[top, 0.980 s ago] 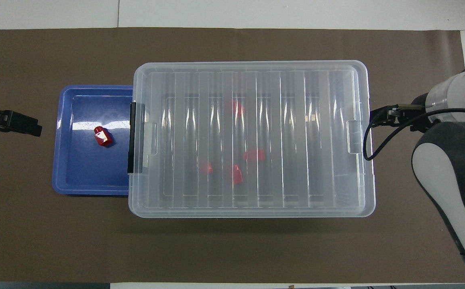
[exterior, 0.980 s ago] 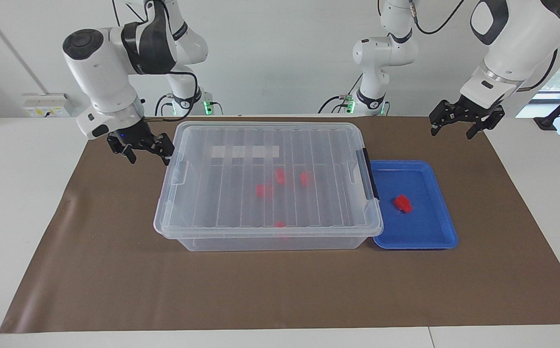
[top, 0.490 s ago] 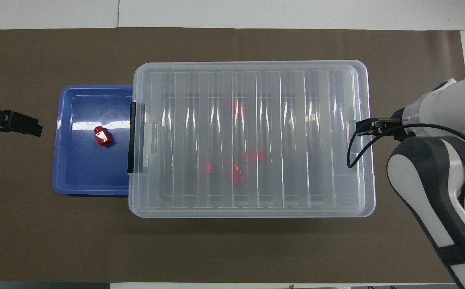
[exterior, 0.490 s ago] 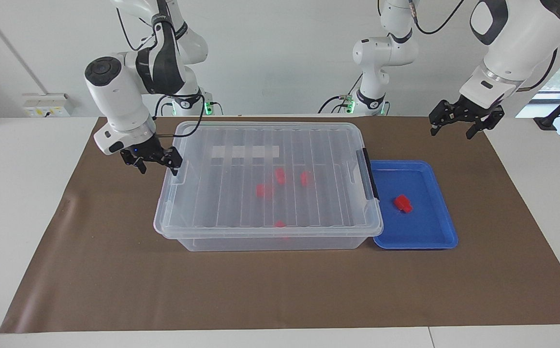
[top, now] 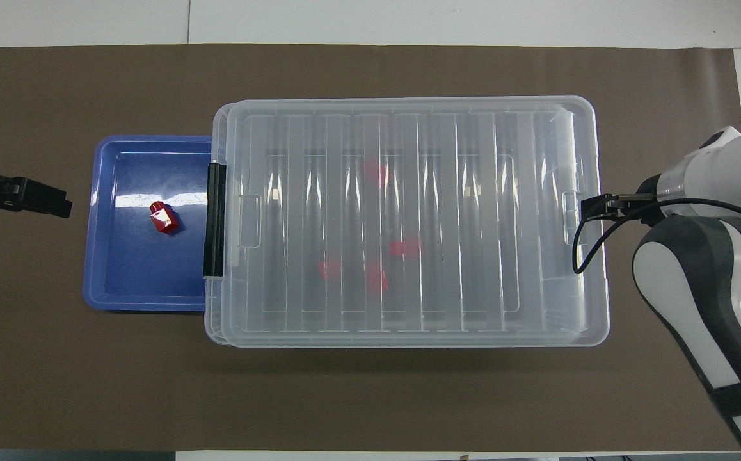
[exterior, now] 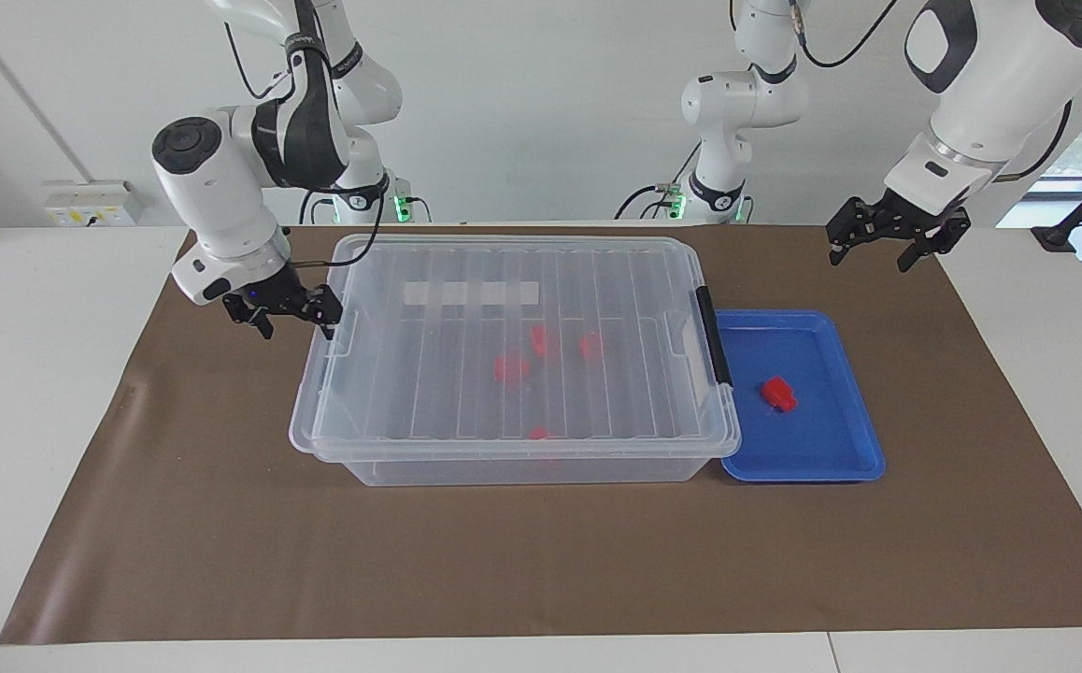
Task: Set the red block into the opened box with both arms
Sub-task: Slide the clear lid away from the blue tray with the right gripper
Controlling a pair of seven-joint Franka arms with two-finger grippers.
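Note:
The box is a clear bin with a ribbed lid and a black latch. Several red blocks lie inside it. Another red block lies in the blue tray. My right gripper is open at the lid's end toward the right arm, with one finger against the lid's edge. That end of the lid lies flat, slid a little past the bin's rim. My left gripper hangs open over the mat beside the tray and holds nothing.
The blue tray lies against the box's latch end, toward the left arm's end of the table. A brown mat covers the table under both. Two more arm bases stand at the robots' edge of the table.
My right gripper came down to the lid's end. The lid has slid toward the right arm's end. The left gripper has barely moved.

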